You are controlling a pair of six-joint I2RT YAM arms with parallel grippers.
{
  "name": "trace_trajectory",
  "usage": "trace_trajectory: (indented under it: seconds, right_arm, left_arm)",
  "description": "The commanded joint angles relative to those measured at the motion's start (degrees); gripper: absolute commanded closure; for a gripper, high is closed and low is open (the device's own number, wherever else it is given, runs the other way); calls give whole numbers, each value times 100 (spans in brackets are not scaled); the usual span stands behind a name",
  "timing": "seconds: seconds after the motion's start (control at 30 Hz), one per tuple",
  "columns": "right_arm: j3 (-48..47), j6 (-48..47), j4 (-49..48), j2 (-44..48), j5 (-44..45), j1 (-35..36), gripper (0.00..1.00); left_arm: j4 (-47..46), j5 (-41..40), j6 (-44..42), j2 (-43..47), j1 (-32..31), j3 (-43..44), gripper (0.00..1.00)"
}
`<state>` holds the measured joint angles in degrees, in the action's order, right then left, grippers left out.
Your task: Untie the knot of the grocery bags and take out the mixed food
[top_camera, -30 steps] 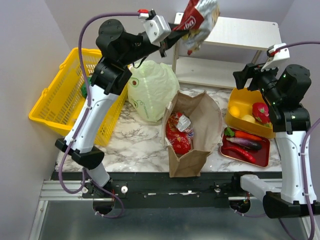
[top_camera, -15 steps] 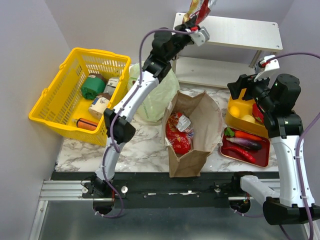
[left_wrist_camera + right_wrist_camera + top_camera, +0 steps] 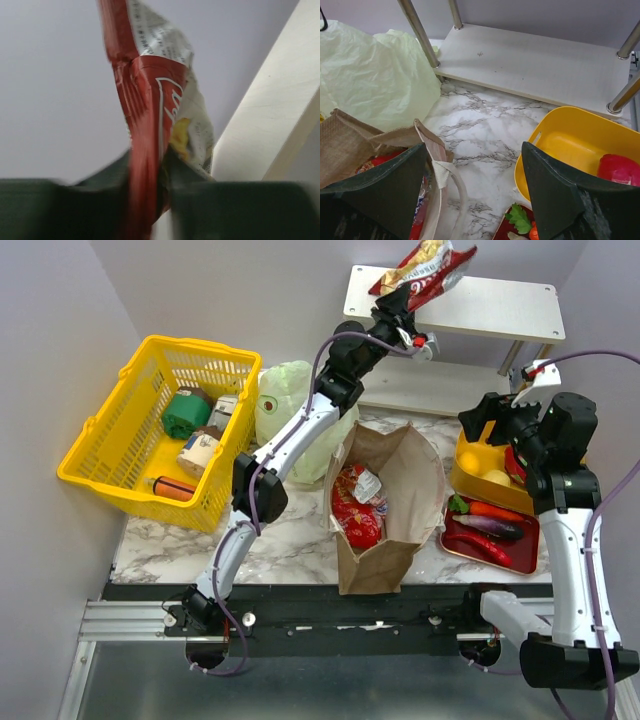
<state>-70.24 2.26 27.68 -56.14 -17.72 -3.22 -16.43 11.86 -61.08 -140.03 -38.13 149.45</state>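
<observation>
A shiny red snack packet (image 3: pixel 425 268) (image 3: pixel 150 90) is held in the air over the white shelf's top board (image 3: pixel 505 308), its lower end pinched in my left gripper (image 3: pixel 393 302) (image 3: pixel 150 165), which is stretched far back and up. The brown paper bag (image 3: pixel 415 475) (image 3: pixel 350 145) stands open mid-table with more red packets (image 3: pixel 355 512) inside. Behind it slumps the pale green plastic bag (image 3: pixel 290 410) (image 3: pixel 375 80); I cannot make out its knot. My right gripper (image 3: pixel 485 412) (image 3: pixel 474 147) hovers open and empty over the marble between the paper bag and a yellow bowl (image 3: pixel 475 445) (image 3: pixel 570 145).
The yellow bowl holds a dragon fruit (image 3: pixel 520 465) (image 3: pixel 620 170) and a yellow fruit (image 3: pixel 497 478). A red tray (image 3: pixel 528 540) carries carrot (image 3: pixel 495 510), eggplant (image 3: pixel 495 525) and chili (image 3: pixel 480 548). A yellow mesh basket (image 3: pixel 105 445) with a can and cartons sits at the left.
My left arm has swung right and reached to the shelf, carrying the snack packet over the top board. The right arm has barely shifted.
</observation>
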Motion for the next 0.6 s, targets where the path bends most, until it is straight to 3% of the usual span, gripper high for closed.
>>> trace_trajectory:
  seconds: [0.0,0.07,0.3,0.4,0.57]
  right_arm:
    - [-25,231,-298,-204,-267,-82,16]
    - [-86,301,-430,-327,-364,-91,16]
    - [-1061,1740,-1273,-1626,-2021,-91,12]
    - [-1859,2514,-1564,-2382,-2446,-91,2]
    - [-3116,3086,-1546,-3262,-2157,-99,0]
  left_arm:
    - [-686,238,-396,-244,-63,199,40]
    - [-573,264,-466,-271,-89,181,32]
    - [-388,229,-545,-244,-89,94,34]
    - [-362,177,-502,-174,-89,-38,34]
    - [-344,-69,-449,177,-177,-469,35]
